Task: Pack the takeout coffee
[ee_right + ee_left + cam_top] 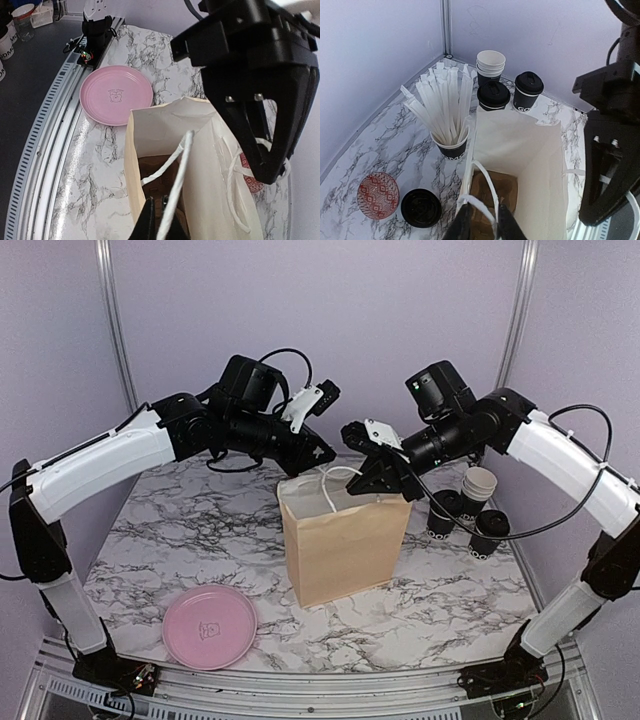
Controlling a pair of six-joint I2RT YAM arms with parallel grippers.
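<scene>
Two lidded black coffee cups (443, 512) (488, 532) stand on the table right of the brown paper bag (345, 545). They also show in the left wrist view (493, 97) (528, 90), behind the bag (520, 150). The brown pulp carrier (492, 192) lies at the bottom of the bag. My left gripper (482, 225) hovers over the bag's back-left rim, jaws a little apart, with the white handle loop (487, 187) between them. My right gripper (157, 220) is shut on the other white handle (177, 185) at the bag's right rim, and the strip looks slack.
A stack of empty cups (478, 483) stands behind the coffees. A black cup of white straws (450, 145), a loose black lid (421, 207) and a red patterned disc (378, 195) sit behind the bag. A pink plate (210, 625) lies front left.
</scene>
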